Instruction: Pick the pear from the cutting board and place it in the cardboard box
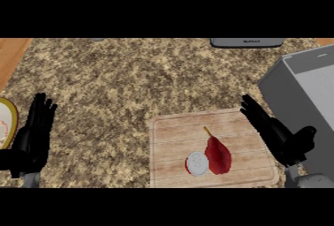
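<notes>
Two open robot hands, left (pixel 34 132), right (pixel 277 132), red teardrop pear (pixel 218 154), wooden cutting board (pixel 176 128)

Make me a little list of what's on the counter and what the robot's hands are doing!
pear: dark red, lying on the cutting board
white round thing: on the board, touching the pear's left side
cutting board: wooden, lower middle
box: grey, at the right edge
right hand: open, beside the board's right edge
left hand: open, resting at the left
pear held: no

no readable text, labels or numbers
</notes>
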Robot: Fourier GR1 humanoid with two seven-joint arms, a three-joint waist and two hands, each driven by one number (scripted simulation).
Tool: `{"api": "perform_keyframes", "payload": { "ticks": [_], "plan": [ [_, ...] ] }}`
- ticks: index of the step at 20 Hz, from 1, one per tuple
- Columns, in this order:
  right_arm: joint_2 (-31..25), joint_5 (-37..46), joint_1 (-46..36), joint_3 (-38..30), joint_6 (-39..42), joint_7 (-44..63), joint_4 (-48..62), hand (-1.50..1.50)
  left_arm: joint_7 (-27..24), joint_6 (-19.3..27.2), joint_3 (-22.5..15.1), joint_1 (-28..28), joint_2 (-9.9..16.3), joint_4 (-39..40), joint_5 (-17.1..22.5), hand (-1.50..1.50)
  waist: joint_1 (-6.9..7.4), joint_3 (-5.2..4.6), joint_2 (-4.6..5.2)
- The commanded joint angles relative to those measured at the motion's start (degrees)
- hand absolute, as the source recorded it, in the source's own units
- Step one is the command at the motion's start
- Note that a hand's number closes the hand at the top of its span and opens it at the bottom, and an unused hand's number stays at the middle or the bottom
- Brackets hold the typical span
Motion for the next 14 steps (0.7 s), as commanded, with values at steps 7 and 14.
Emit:
{"api": "perform_keyframes", "payload": {
  "ticks": [7, 14],
  "plan": [
    [-11.8, 13.7, -9.4, -9.0, -6.5, -1.9, -6.1, -1.5, 11.0, -6.2, -0.5, -1.4, 4.3, -1.3, 3.6, 0.0, -3.21, -2.24, -3.2],
    [0.2, 11.9, 4.0, -7.7, -8.8, -23.9, -18.7, -1.5, 15.5, -7.7, 0.4, -4.0, 4.7, -1.9, 4.9, 0.0, -1.87, -1.66, -2.34]
  ]
}}
